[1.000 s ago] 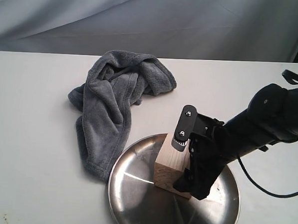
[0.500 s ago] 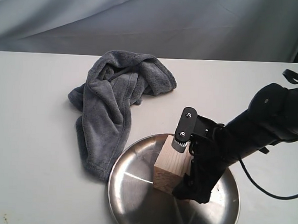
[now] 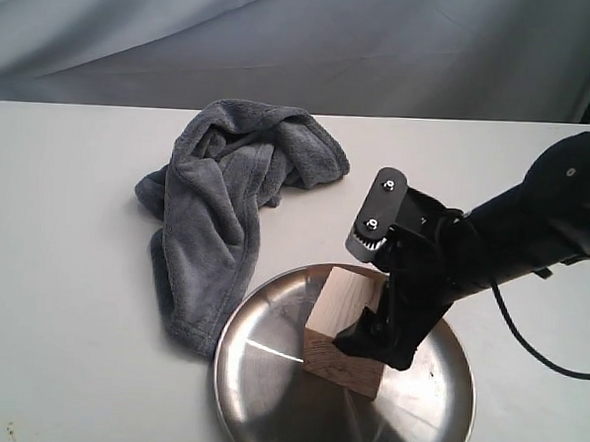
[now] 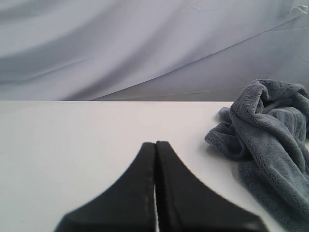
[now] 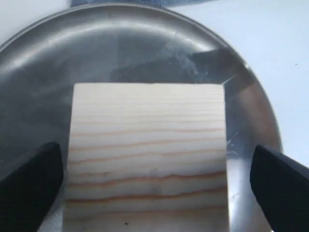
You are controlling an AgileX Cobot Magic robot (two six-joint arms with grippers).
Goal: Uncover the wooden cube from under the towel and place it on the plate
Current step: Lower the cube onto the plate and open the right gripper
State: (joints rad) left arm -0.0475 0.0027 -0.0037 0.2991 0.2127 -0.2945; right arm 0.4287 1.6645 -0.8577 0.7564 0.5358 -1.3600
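Grain lines on the wooden cube are running across between the right gripper's spread, non-touching fingers; it is sitting on the plate, beside the towel. The left gripper is staying closed.

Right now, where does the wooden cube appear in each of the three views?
Exterior view: the wooden cube stands on the plate, low and just right of centre.
Left wrist view: not in it; only the towel at the right edge.
Right wrist view: it fills the lower centre.
Shared landmark: the plate, in the exterior and right wrist views.
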